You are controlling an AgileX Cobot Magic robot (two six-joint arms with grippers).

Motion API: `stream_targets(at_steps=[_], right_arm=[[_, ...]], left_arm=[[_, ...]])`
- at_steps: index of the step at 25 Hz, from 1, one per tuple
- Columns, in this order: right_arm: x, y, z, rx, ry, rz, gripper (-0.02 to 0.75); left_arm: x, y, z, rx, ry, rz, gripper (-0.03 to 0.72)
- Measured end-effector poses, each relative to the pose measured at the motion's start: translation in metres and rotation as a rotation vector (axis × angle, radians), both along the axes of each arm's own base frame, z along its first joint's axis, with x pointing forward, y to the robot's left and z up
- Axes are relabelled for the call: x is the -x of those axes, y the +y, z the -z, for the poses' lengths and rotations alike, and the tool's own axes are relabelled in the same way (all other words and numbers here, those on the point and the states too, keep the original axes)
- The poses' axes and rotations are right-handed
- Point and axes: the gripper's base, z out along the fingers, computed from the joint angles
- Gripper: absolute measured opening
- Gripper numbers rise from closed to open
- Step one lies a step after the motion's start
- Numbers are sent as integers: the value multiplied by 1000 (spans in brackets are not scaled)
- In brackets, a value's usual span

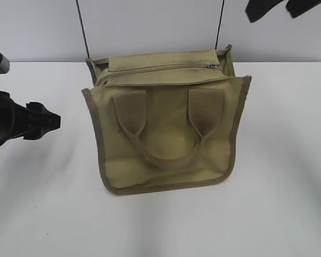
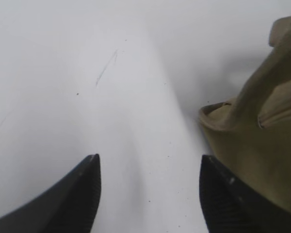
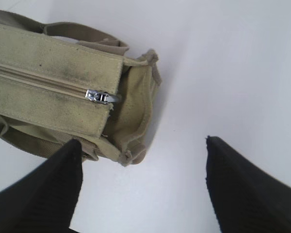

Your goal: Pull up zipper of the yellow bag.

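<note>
The yellow bag stands on the white table with a handle side facing the exterior camera and its top panel facing up. The zipper runs along that panel, and its silver pull sits at the right end. The right wrist view shows the pull and the bag's end clearly. My right gripper hangs open high above the bag's right, its jaws empty. My left gripper is open and empty, low on the table, left of the bag, its jaws apart.
The white table stretches around the bag. Two thin dark cables run up the pale wall behind the bag.
</note>
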Motion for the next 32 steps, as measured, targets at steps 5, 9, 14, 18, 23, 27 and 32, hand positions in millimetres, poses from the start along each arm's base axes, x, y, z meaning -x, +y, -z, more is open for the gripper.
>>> stream_targets(at_steps=[5,9,14,18,23,27,32], right_arm=[[34,-16,-43,6,-140,20,577],[68,-27,-71,-21,-233,23,577],[122,-46,-58,5,-234,13,577],[169,-63,-39,21,-237,15,577],[234,-84,-12,3,-295,19,577],[276,-97,28,-6,-322,20,577],[309,-108,60,-29,-393,24,577]], left_arm=[[2,8,6,-138,45,-134,452],[7,22,11,-267,117,-236,418],[31,24,24,-347,403,-154,405],[55,14,10,-252,533,-14,414],[95,16,-46,-109,407,48,513],[154,34,-93,-62,174,86,533],[226,57,-109,-37,-49,112,535]])
